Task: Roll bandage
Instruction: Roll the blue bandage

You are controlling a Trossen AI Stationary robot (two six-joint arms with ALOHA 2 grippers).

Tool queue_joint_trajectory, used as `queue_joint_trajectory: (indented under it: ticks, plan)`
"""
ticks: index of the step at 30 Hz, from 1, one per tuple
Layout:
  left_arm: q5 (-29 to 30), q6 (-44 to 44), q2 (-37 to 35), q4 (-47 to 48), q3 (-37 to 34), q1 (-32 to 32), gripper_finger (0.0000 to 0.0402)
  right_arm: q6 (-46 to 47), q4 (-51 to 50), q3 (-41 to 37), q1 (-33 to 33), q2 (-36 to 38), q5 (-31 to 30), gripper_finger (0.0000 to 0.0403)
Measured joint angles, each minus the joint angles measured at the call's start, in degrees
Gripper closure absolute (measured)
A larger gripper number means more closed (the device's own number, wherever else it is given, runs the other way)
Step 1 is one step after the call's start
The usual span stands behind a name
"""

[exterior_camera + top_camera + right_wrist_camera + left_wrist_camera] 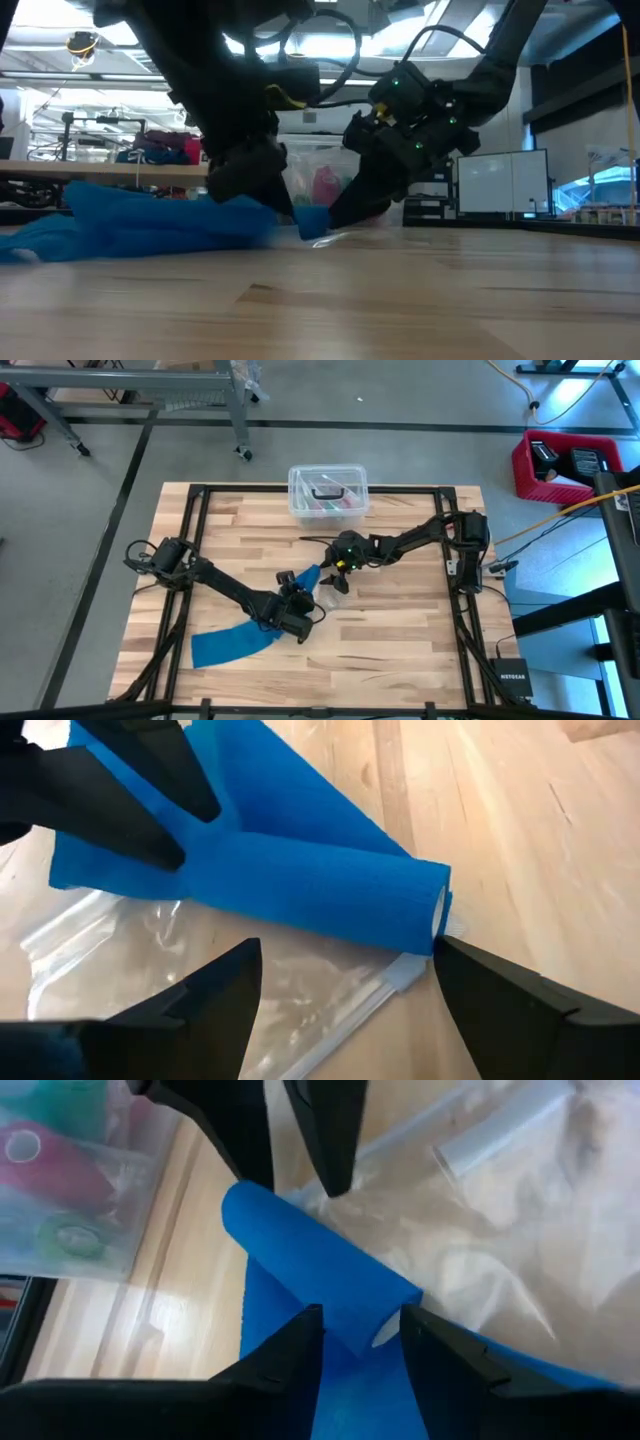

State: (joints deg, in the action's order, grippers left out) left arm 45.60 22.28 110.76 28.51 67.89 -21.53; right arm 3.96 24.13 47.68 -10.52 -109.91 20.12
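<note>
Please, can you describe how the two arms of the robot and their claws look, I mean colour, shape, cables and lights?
Both arms are black, built of slim jointed segments. Loose black cables loop beside the left arm near its base and over the right arm. Small green lights glow on the right arm's wrist, where some yellow also shows. The left claw and the right claw each have two dark, wedge-shaped, pointed fingers.

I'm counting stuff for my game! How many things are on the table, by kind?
Bandage: 1
Plastic bag: 1
Lidded box: 1
Total: 3
</note>
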Motion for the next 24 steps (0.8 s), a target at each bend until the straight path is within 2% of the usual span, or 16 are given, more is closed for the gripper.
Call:
queue_joint_trajectory:
  ticks: [19,24]
  plan:
    - [-0.57,-4.17,0.35,2.53,-0.04,0.10,0.0274,-0.93,0.77,0.00,0.02,0.00,0.04,0.0107]
    - [-0.67,-3.24,0.41,1.08,-1.90,1.01,0.0274,-0.89,1.55,0.00,0.04,0.00,0.50,0.0107]
